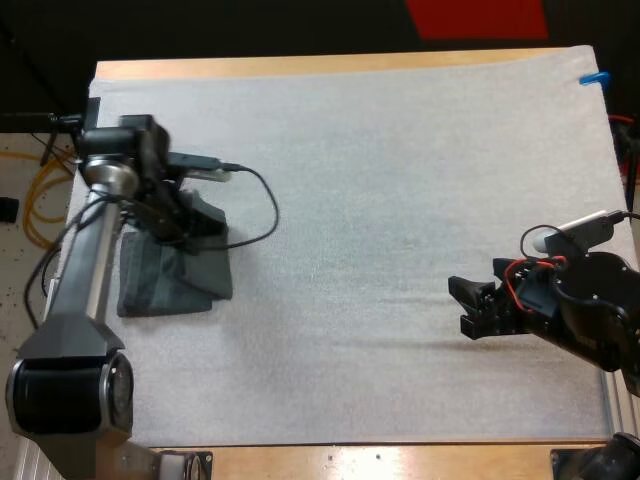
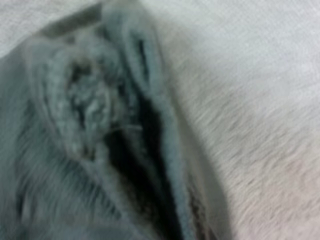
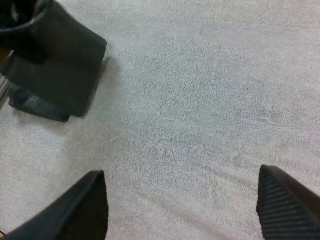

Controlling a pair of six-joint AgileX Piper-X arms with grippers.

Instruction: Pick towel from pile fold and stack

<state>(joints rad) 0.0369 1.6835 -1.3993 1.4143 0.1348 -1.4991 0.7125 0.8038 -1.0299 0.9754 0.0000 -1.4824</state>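
Lying at left side of white mat point(image 1: 400, 200): folded towel stack point(image 1: 170, 280), left claw point(image 1: 195, 225) right on its far edge; grip state cannot tell. Right claw point(image 1: 470, 305) spread apart, empty, over mat's right side, well apart from stack. Nearer by far: left claw.

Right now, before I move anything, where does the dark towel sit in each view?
High view: towel at the left side of the white mat, under the left arm.
Left wrist view: towel close up, its folds beside the mat.
Right wrist view: towel far across the mat from the open right tool.
Shared landmark: the towel's edge against the white mat.
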